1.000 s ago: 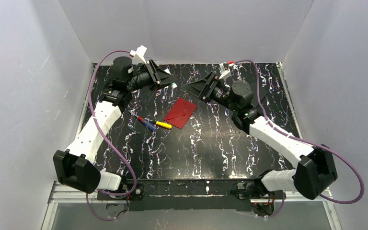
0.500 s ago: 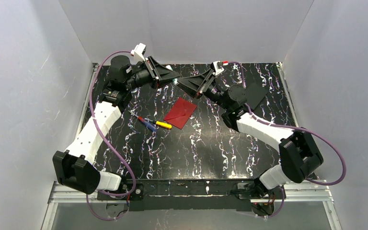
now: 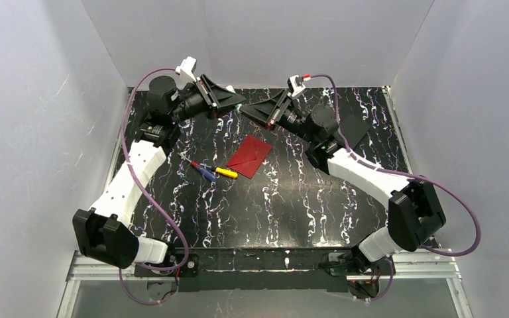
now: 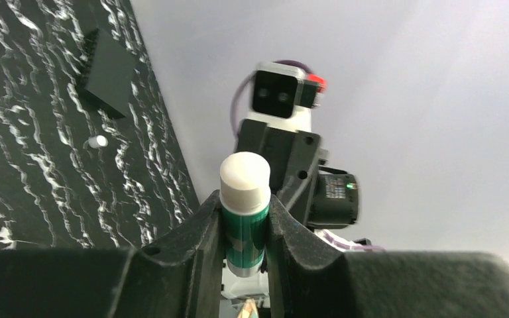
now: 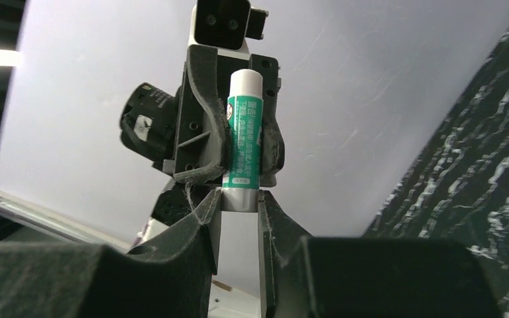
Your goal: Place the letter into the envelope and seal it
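Top view first: the two arms reach to the far side of the marbled table. The left gripper and the right gripper meet tip to tip, up off the surface. Below and nearer lies the envelope, dark red, flat on the table around the middle, well apart from both grippers. Just left of it are a yellow screwdriver and a blue-and-red one. A black square sheet sits far right.

Over to the left wrist: its fingers are clamped on the green body of a glue stick, whose white end pokes out towards the right arm's wrist beyond. On the table behind, there is the black sheet and a small white object.

Right wrist now: its fingers sit tight on either side of the stick's near white end. They are squeezing it. The left fingers grip the green middle above.
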Robot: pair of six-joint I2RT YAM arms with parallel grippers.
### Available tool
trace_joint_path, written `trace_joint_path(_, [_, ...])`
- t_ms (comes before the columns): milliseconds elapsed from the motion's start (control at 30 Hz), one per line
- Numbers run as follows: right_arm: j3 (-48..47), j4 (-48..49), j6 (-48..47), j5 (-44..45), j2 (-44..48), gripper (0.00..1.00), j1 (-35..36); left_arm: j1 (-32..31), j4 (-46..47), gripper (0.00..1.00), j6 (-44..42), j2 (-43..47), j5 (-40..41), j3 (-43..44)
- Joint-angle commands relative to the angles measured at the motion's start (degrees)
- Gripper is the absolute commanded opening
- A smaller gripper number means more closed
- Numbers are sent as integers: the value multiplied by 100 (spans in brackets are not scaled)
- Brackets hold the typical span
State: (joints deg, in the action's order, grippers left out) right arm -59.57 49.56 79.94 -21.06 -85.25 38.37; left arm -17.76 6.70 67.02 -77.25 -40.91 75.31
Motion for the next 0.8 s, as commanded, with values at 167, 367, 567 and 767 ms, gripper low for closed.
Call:
trace_joint_path(167, [-1690, -4839, -4352, 718, -346, 8, 421, -45, -2183, 0, -1640, 71, 1372, 122])
trace_joint_path(367, [-2182, -6325, -6341, 2860, -934, 6, 943, -45, -3164, 0, -1813, -449, 1680, 314])
trace_joint_path(567, [-2750, -6944, -6941, 4294, -1220, 10, 1370, -39, -3825, 0, -1917, -780, 1507, 832])
trace_joint_path(767, [-2035, -5829, -5636, 1988, -253, 69, 890, 61, -2947, 0, -2102, -490, 883, 595])
